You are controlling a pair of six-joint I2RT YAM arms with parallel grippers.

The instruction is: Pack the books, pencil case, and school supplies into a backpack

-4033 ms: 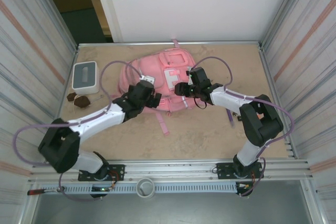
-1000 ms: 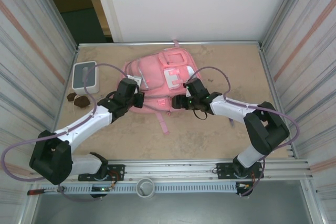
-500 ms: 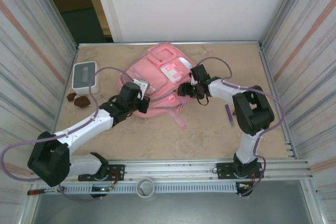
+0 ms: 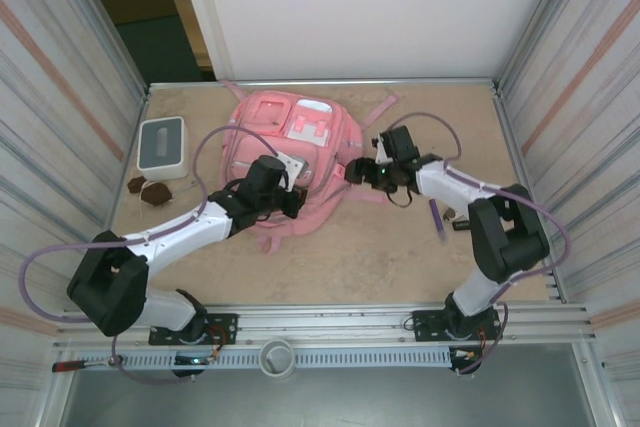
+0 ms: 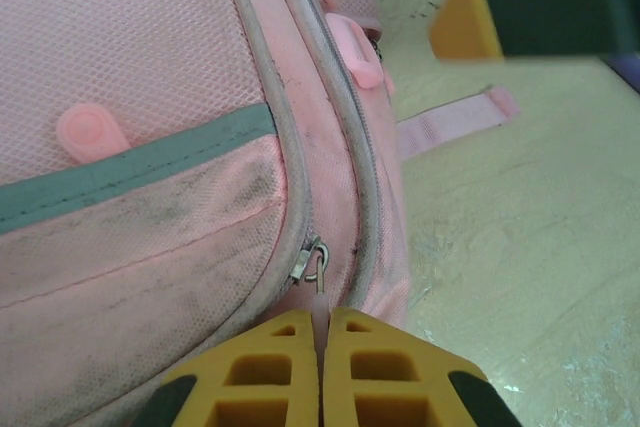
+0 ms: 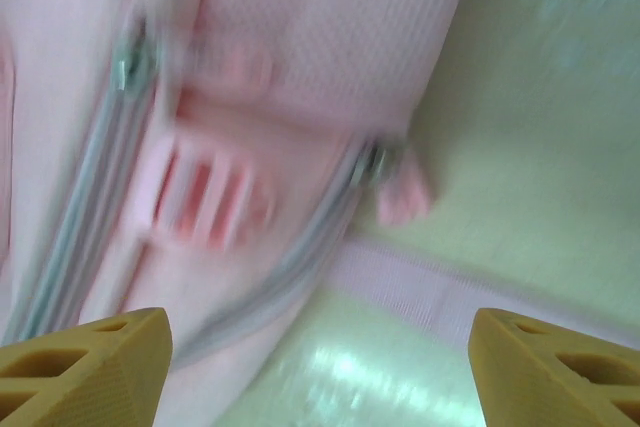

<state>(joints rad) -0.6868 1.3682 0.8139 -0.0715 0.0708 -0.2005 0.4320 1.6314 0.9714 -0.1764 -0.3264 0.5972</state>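
Note:
The pink backpack (image 4: 272, 133) lies at the back middle of the table, its straps trailing to the back right. My left gripper (image 4: 291, 199) sits at its near edge, shut on a pale pink zip pull (image 5: 319, 309) that hangs from a metal slider (image 5: 309, 261) on the backpack (image 5: 150, 77). At the backpack's right side my right gripper (image 4: 362, 170) is open, with the blurred backpack (image 6: 330, 37) and a strap (image 6: 450, 287) beyond its fingers and nothing between them. A purple pen (image 4: 436, 217) and a short black piece (image 4: 461, 224) lie to the right. The books and pencil case are out of view.
A white box with a grey top (image 4: 162, 144) stands at the left, with small brown lumps (image 4: 149, 190) just in front of it. Metal walls close in both sides. Bare table lies in front of the backpack.
The backpack has swung round but stayed roughly in place. My left gripper has moved to the right and shut. The right gripper has moved slightly right and its view is blurred by motion.

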